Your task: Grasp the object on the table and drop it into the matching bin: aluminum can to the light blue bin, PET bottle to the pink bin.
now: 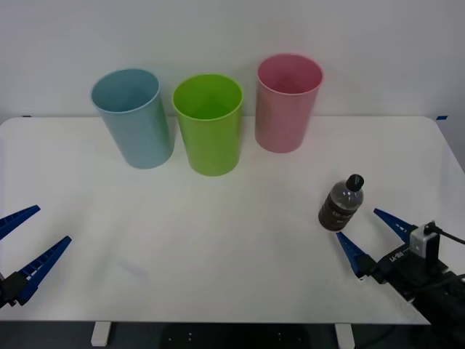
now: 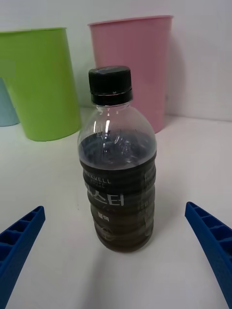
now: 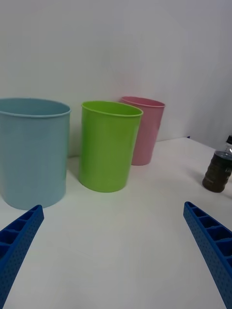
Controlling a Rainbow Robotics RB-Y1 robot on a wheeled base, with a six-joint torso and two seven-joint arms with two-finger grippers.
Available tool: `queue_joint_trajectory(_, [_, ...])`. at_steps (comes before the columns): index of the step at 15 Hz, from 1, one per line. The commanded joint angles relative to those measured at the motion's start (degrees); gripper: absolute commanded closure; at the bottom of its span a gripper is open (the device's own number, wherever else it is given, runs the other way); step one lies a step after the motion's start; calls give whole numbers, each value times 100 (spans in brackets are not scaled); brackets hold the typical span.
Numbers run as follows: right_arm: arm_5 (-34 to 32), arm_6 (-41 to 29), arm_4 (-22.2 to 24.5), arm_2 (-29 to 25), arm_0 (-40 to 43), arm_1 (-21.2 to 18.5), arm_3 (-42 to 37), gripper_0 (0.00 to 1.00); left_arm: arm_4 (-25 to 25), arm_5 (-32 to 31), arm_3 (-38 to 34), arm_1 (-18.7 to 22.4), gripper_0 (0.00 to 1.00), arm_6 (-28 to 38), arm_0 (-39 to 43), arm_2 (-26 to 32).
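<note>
While right end effector (image 1: 370, 236) spread, PET bottle (image 1: 341, 203) upright, cap up.

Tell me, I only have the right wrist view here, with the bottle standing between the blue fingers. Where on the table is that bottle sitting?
Observer: The PET bottle stands upright near the right side of the table, just ahead of the open right hand.
Operator: I see pink and green bins and a sliver of blue. How are they arranged?
Observer: In a row along the far edge: light blue bin on the left, lime green bin in the middle, pink bin on the right, nearest the bottle.
Operator: And the left arm?
Observer: The left hand hovers open at the near left edge of the table, holding nothing.
</note>
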Motion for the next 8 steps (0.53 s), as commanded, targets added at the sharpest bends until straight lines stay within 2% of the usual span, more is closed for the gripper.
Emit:
queue_joint_trajectory(1, [-46, 29, -1, 86, -362, 27, 457, 0, 0, 0, 0, 0, 0, 0, 0, 0])
queue_joint_trajectory(8, [-28, 170, 184, 86, -1127, 273, 1186, 0, 0, 0, 0, 0, 0, 0, 0, 0])
